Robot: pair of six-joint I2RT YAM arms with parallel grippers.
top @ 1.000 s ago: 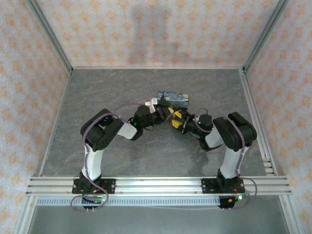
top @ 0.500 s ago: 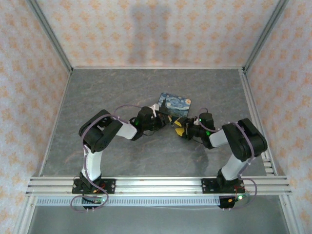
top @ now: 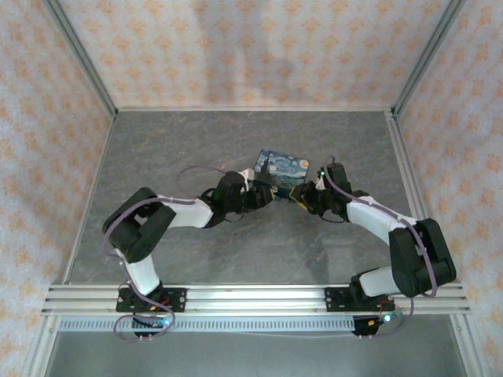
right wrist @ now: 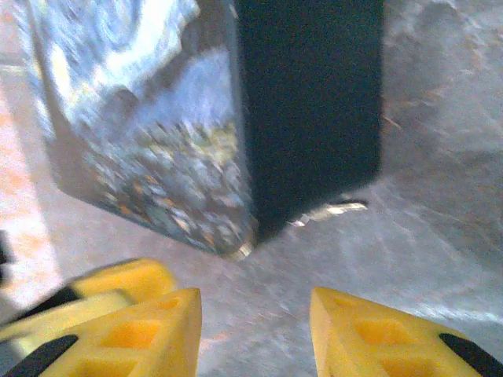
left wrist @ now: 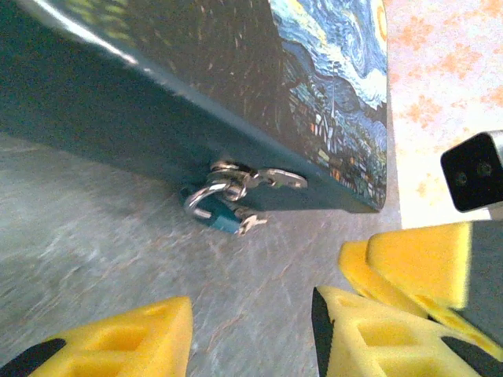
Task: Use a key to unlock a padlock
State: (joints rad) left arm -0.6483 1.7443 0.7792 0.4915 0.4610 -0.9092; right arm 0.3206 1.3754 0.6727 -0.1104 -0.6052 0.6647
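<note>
Across the top of your left wrist view, the starry-print box (left wrist: pixel 236 86) runs off frame. Below its edge hangs the teal padlock (left wrist: pixel 214 210), just above the left gripper (left wrist: pixel 251 314), jaws apart and empty. Your right gripper (right wrist: pixel 255 314) gapes too, under the blurred box. A pale sliver (left wrist: pixel 251 223) by the padlock is too small to identify.

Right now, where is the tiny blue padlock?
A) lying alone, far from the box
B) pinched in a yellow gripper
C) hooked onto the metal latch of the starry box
C: in the left wrist view the padlock has its shackle looped through the latch at the bottom edge of the box.
</note>
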